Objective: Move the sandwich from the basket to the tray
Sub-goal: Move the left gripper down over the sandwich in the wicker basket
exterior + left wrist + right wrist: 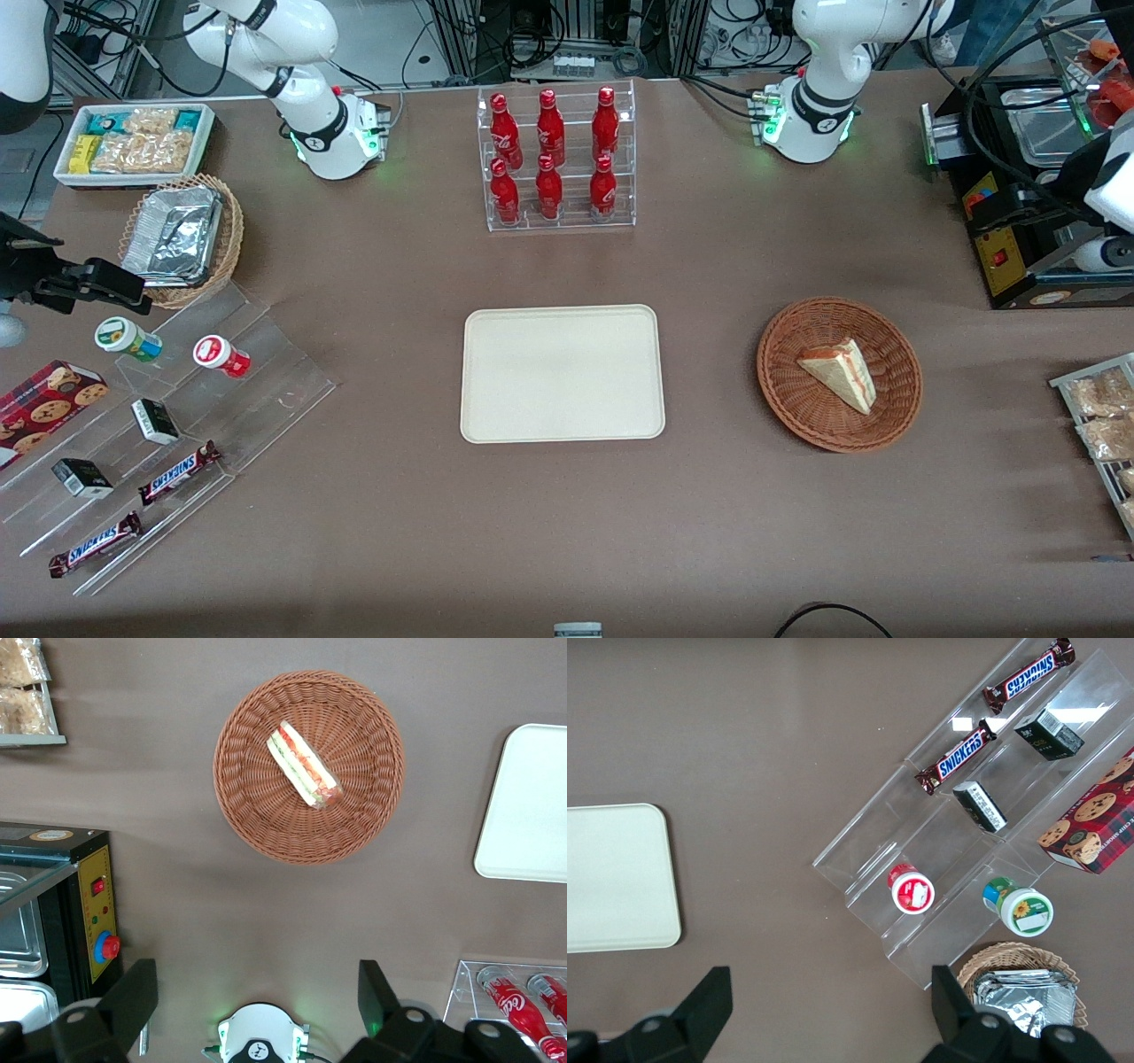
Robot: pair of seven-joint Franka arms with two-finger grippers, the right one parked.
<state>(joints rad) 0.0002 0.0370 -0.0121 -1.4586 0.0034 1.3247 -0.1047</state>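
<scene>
Left wrist view: open gripper [257, 992] high above sandwich [304, 765] in basket [257, 815].

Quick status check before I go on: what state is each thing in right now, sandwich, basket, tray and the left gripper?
sandwich: lying in the basket, untouched.
basket: on the table, holding only the sandwich.
tray: flat on the table, nothing on it.
left gripper: open, high above the table, holding nothing.
</scene>
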